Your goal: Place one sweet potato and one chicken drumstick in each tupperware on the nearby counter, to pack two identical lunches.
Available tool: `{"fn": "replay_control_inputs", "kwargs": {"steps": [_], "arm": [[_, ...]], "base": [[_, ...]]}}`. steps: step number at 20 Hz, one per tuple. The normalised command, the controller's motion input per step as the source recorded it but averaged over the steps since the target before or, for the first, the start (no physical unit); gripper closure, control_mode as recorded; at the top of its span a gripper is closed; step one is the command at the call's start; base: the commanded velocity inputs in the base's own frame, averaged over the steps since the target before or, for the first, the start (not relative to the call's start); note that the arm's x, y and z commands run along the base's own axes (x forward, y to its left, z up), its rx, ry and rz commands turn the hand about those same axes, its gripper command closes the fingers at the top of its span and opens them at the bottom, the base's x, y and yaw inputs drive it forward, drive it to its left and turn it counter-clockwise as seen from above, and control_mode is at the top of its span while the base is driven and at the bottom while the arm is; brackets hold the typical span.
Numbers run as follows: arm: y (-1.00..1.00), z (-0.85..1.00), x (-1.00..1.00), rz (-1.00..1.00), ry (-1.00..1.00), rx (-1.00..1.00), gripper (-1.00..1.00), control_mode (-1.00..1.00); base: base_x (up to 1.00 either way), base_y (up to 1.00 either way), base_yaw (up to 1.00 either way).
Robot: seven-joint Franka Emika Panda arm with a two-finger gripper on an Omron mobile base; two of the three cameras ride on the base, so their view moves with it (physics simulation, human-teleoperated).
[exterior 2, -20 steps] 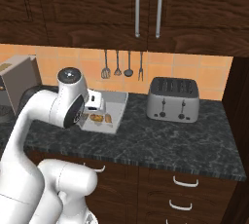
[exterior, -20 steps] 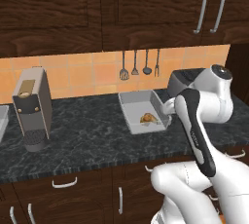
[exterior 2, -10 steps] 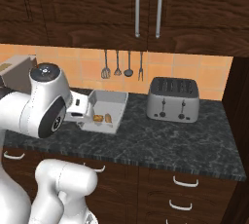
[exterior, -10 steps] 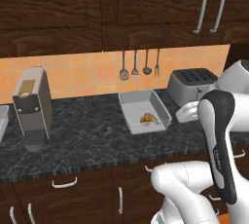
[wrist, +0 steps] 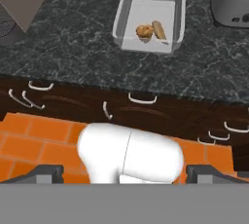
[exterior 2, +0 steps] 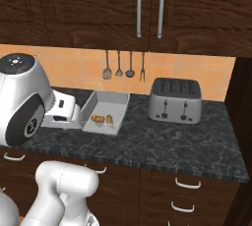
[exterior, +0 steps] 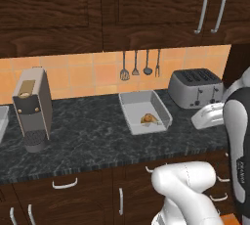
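Grey tupperware [wrist: 151, 14] — far ahead of the spread fingers [wrist: 46, 172]; untouched.

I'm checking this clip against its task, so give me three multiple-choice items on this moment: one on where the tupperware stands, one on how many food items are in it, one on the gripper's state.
1. Where does the tupperware stand on the counter?
A. Between the coffee machine and the toaster
B. On top of the toaster
C. Left of the coffee machine

2. How many food items lie in it?
A. None
B. Two
C. Five

3. What is the gripper's state?
A. Shut on a drumstick
B. Shut on the tray's rim
C. Open, holding nothing

Answers:
1 A, the left base view shows it between the two appliances.
2 B, the hand view shows a rounded brown piece and a longer tan piece side by side; which food each is cannot be told for sure.
3 C, the finger tips stand far apart in the hand view, nothing between them.
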Motion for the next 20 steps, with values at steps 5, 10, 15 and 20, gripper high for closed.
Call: {"fn": "replay_control_inputs", "kwargs": {"steps": [5,10,15,20], "arm": [[0.00,0.47,-0.70,0.00,0.00,-0.07,-1.00,-1.00],[0.03,0.55,-0.59,-0.03,0.00,-0.01,-1.00,-1.00],[0.12,0.34,-0.24,-0.05,-0.01,-0.01,-1.00,1.00],[0.00,0.00,0.00,0.00,0.00,0.00,-1.00,1.00]], "base": [[0.00,0.00,0.00],[0.00,0.00,0.00],[-0.12,0.11,-0.02],[-0.54,0.00,-0.08]]}}
